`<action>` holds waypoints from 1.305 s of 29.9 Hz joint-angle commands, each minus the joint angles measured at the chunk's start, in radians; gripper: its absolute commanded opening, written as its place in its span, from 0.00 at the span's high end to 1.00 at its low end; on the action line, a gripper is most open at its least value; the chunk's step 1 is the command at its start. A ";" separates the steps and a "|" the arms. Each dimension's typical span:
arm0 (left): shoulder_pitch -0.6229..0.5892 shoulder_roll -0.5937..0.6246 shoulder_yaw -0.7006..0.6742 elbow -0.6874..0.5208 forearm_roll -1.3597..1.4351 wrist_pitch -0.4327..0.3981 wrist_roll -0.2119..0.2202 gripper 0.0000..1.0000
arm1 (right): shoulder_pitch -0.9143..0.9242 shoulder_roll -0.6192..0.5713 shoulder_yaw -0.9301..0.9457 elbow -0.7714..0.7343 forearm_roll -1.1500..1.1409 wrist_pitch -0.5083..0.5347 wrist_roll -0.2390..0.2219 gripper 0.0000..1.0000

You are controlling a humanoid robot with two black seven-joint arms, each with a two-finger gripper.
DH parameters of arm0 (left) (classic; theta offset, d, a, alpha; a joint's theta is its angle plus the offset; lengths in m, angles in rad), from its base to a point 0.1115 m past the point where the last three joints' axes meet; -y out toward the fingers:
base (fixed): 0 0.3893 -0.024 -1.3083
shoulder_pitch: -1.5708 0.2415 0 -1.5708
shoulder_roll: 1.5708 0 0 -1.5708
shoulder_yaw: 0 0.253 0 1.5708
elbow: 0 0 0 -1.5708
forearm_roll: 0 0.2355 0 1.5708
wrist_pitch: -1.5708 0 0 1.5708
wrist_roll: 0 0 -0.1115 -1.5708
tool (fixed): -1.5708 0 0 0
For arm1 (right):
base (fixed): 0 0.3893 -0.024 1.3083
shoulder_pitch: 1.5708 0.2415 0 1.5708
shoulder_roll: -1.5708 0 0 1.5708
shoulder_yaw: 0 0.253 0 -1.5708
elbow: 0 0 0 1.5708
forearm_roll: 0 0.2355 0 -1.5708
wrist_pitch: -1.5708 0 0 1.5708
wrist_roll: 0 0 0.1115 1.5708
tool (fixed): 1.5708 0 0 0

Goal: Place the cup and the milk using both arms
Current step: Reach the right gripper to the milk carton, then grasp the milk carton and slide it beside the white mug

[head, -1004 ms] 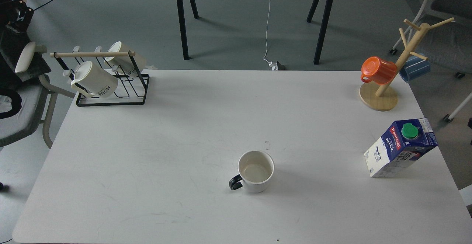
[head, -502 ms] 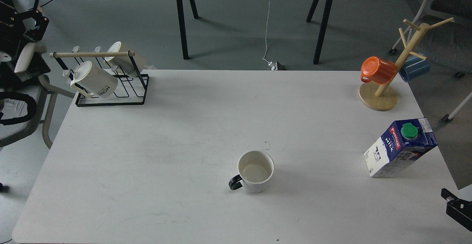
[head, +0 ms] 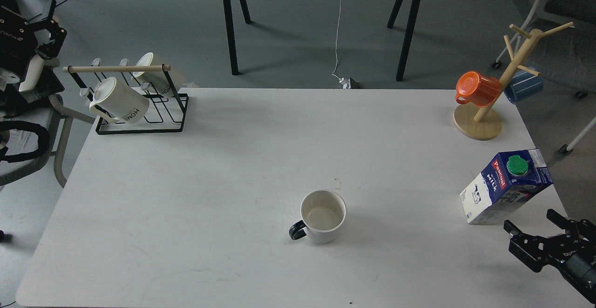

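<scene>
On the flat white table (head: 195, 191) the squat white mug with a cream inside and a black loop handle (head: 321, 217) stood upright near the middle of the front half, its handle turned toward the front left. Well apart from it, close to the right edge, stood the blue and white gable-top milk carton with a round green cap (head: 505, 186). The right gripper (head: 533, 222) had its two black fingers spread apart with nothing between them, just in front of the carton and not touching it. The left gripper (head: 50, 16) hung off the table beyond its far left corner, to the left of the black wire rack with a wooden bar (head: 135, 101) that held two cream mugs lettered "HOME"; whether its fingers were apart or together could not be told. At the far right corner a wooden mug tree (head: 493, 98) carried an orange cup (head: 476, 88) and a blue cup (head: 524, 86).
</scene>
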 commanded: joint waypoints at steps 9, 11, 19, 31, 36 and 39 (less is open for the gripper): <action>0.015 -0.001 0.000 0.000 0.000 0.000 0.000 0.00 | 0.044 0.059 0.006 -0.037 -0.006 -0.048 0.002 0.01; 0.015 -0.001 0.000 0.000 0.000 0.000 0.000 0.00 | 0.047 0.067 0.008 -0.040 -0.006 -0.049 0.002 0.01; 0.015 -0.002 0.000 0.000 0.000 0.000 0.000 0.00 | 0.079 0.093 0.000 -0.057 -0.015 -0.069 0.002 0.01; 0.023 -0.013 0.000 -0.002 0.000 0.000 0.000 0.00 | 0.085 0.117 0.031 -0.058 -0.029 -0.072 0.003 0.01; 0.029 -0.015 0.000 0.000 0.000 0.000 0.000 0.00 | 0.094 0.120 0.040 -0.063 -0.029 -0.072 0.003 0.01; 0.029 -0.015 0.000 0.000 0.000 0.000 0.000 0.00 | 0.108 0.122 0.040 -0.075 -0.029 -0.080 0.003 0.01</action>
